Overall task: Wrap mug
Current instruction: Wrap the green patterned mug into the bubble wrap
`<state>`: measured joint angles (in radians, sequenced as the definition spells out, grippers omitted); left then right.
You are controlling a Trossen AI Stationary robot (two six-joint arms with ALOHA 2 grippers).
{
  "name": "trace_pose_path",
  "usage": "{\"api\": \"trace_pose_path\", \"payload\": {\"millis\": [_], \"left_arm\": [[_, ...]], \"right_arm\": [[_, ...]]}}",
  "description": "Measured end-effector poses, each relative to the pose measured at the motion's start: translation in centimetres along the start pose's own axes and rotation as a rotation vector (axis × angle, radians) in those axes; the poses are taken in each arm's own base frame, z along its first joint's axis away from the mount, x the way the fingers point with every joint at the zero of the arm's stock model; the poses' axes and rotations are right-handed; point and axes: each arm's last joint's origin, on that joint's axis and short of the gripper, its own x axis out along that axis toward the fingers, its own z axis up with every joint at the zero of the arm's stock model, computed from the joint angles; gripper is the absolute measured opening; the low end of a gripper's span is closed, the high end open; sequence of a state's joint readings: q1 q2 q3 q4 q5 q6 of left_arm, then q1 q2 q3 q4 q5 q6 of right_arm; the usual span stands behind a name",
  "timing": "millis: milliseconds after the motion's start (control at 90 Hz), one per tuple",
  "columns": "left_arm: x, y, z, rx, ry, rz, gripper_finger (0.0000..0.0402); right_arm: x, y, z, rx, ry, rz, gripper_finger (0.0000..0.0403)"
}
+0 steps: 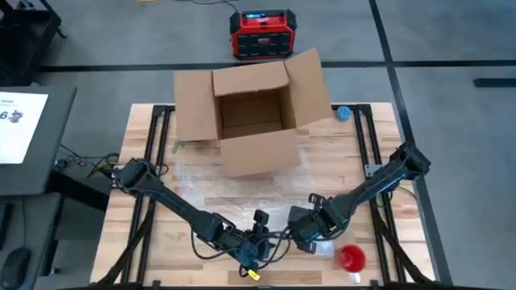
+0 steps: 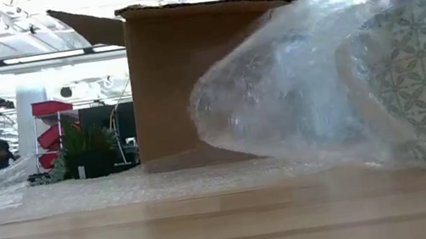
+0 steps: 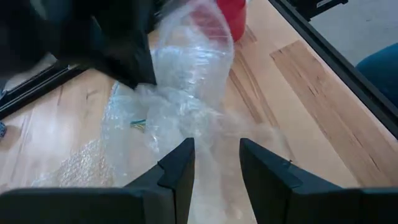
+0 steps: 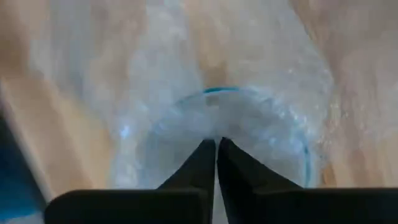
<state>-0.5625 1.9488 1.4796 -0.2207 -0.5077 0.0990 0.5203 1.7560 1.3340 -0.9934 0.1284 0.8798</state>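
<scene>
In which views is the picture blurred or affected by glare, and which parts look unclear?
Low view: the bubble wrap fills the near right side, soft and hazy, with bright ceiling glare above the cardboard box. Right wrist view: everything beyond the right claw is blurred. Left wrist view: the left claw is sharp, the dark arm ahead smeared.

2 dark jointed arms, black cabling, left pincer (image 3: 214, 163) with flat black fingers (image 3: 179, 167)
</scene>
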Motion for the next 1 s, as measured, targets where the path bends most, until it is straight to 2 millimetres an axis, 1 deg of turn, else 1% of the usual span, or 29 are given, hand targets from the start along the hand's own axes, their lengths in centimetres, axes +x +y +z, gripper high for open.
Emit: {"api": "trace_pose_path", "payload": {"millis": [67,167,311,456,722,844,900,1000], "left_arm": [[0.0,0.0,0.0,-0.001,0.000,0.000,0.0107],[0.0,0.0,0.1,-0.011,-0.010,0.001,0.0107],[0.1,0.3,0.3,-0.030,-0.033,0.000,0.0107],[0.4,0.8,0.5,-0.052,-0.051,-0.001,0.0107],[0.7,1.4,0.8,-0.080,-0.086,-0.044,0.0107],[1.0,2.0,0.8,-0.098,-0.087,-0.040,0.0107],[1.5,2.1,0.6,-0.117,-0.088,-0.036,0.0107],[2.2,2.1,0.2,-0.123,-0.074,-0.039,0.0107]], "right_arm": [[1.2,-0.6,-0.3,0.027,0.022,-0.002,0.0005],[2.8,-0.8,-0.4,0.030,0.026,0.074,0.0001],[2.8,-0.8,-0.3,0.010,0.033,0.087,0.0002],[1.3,-0.5,0.3,-0.009,0.013,0.101,0.0011],[-2.8,0.2,0.7,-0.029,0.023,0.042,0.0063],[-4.9,0.4,0.9,-0.028,-0.004,0.017,0.0065],[-5.7,0.6,0.9,-0.025,-0.023,0.003,0.0065],[-6.5,0.8,0.7,-0.024,-0.072,-0.028,0.0065]]}}
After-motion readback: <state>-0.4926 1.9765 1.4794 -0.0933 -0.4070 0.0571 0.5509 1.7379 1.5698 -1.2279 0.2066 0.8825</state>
